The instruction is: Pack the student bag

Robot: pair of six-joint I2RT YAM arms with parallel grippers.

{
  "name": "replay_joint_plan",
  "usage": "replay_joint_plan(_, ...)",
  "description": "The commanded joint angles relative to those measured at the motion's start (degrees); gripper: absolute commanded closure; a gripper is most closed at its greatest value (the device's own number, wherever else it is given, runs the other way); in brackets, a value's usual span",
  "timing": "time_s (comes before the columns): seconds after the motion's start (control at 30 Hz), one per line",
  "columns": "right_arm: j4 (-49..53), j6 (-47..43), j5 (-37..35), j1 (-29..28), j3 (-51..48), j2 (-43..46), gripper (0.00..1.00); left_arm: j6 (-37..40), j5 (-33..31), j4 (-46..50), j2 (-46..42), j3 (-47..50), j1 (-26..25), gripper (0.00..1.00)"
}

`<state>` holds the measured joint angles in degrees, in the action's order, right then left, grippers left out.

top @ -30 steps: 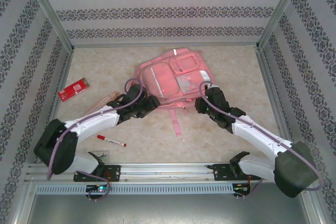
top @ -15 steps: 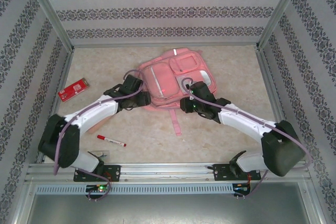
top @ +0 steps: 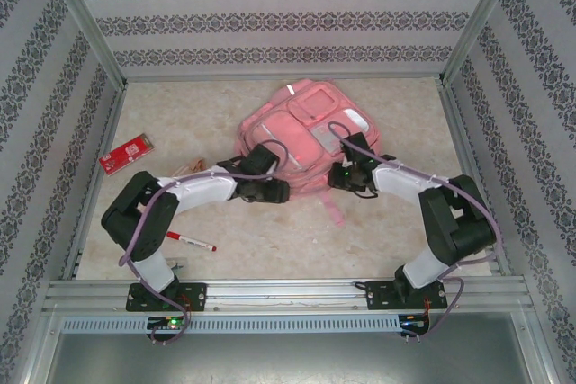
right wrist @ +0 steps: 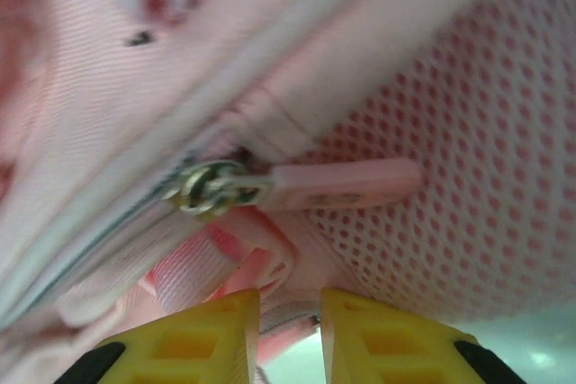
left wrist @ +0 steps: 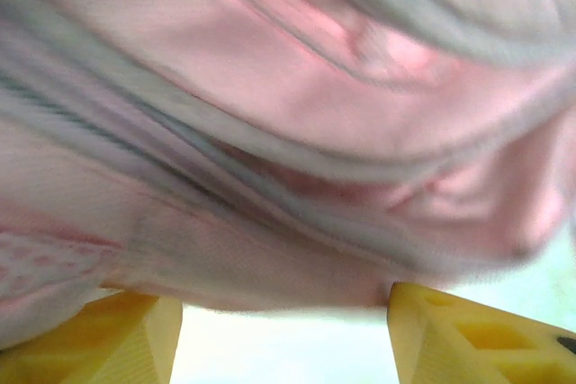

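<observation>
Straight to the pink backpack [top: 306,132]: lying front-up on the beige table [top: 198,105], top end toward the patterned back wall, one loose strap [top: 333,213] trailing from its near edge. Pressed in at that near edge from the bag's left, the left gripper [top: 273,190]. From the bag's right, the right gripper [top: 342,177], hard against the lower right corner.

Up close on the left wrist camera, left gripper [left wrist: 283,339] with jaws standing wide apart. Yellow fingertips [left wrist: 99,339] just under a bulging fold of the backpack [left wrist: 288,114], nothing clamped, bare table bright between them.

Over on the right wrist camera, a different picture. Right gripper [right wrist: 288,334] with jaws nearly together, only a slim gap showing, tucked right below the backpack's metal zipper slider [right wrist: 211,188] and its pink rubber pull tab [right wrist: 346,184]. Beside the tab, pink mesh [right wrist: 468,132]; just above the fingers, a loop of pink webbing [right wrist: 225,267]. Possibly a sliver of fabric nipped in that gap, but impossible to tell from here.

Well off to the backpack's left, a red card [top: 127,152]. Nearer than the bag and also to its left, a red-and-white marker [top: 190,241] lying flat.
</observation>
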<state>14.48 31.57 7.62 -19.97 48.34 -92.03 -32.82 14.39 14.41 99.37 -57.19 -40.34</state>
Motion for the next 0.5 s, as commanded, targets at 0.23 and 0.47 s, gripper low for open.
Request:
replay_joint_plan(0.23,3.1,-6.9,-3.1,7.2,5.1,3.4,0.65,-15.5,11.4,-27.2,0.2,2.2,-17.9,0.38)
replay_joint_plan(0.47,5.6,-14.8,-11.7,8.0,5.4,10.7,0.02,7.1,1.2,-5.7,-14.3,-2.6,-17.2,0.31)
